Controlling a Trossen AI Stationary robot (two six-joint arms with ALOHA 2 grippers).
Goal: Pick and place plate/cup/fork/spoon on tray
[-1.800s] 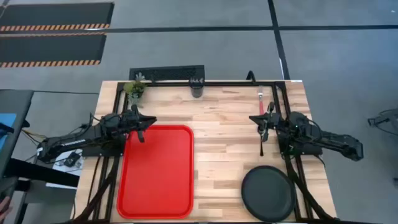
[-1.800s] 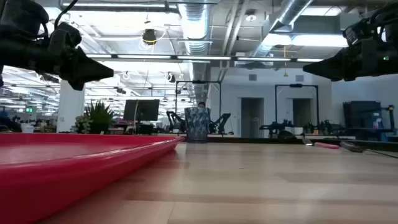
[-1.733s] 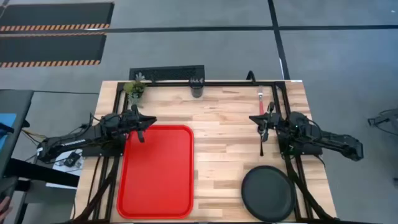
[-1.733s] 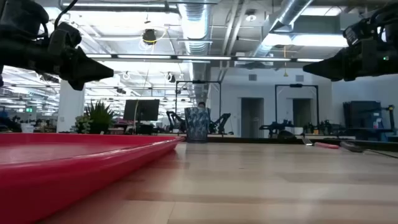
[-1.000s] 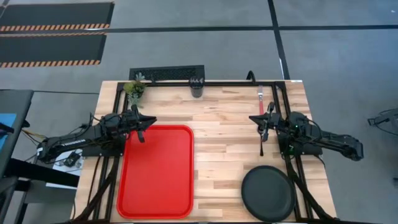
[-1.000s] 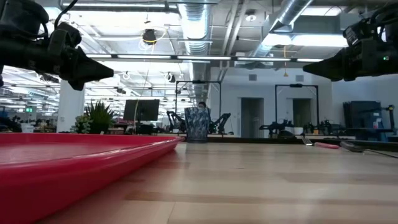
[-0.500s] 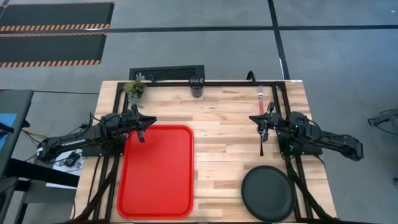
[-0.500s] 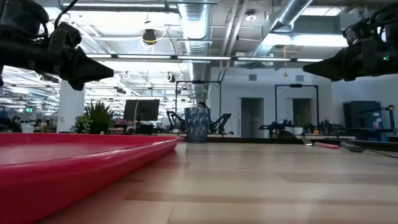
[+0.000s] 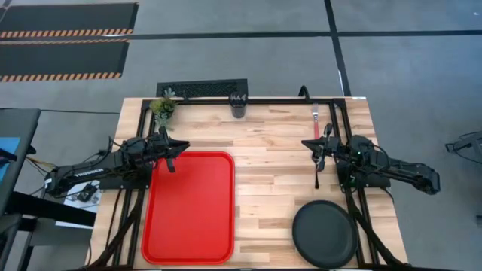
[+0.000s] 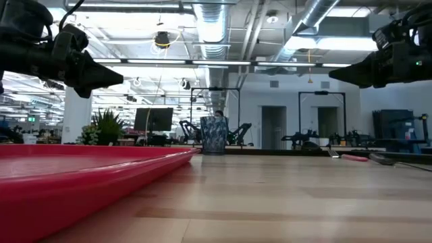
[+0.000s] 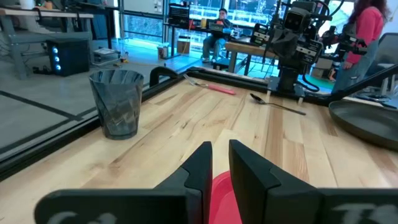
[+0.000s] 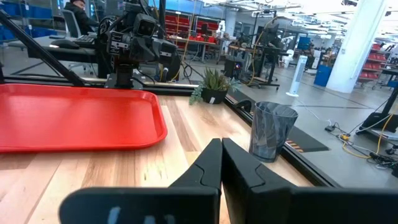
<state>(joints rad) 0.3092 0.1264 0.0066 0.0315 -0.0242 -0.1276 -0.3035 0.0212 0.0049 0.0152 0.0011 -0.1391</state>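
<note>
**Both arms parked, tray bare**

Left gripper [image 9: 172, 154] hovers at the tray's [image 9: 190, 207] far corner, jaws slightly apart. Right gripper [image 9: 317, 145] hovers over the spoon [image 9: 317, 175], jaws together. Fork [image 9: 315, 123] beyond; plate [image 9: 324, 234] near edge; cup [image 9: 239, 106] and potted plant [image 9: 163, 108] at the far edge. No legible writing.

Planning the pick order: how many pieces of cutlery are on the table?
2. The red-handled fork with silvery tines lies near the table's far right edge; the slim black spoon lies just nearer, beside the right arm. The arm may hide part of the spoon.
</note>
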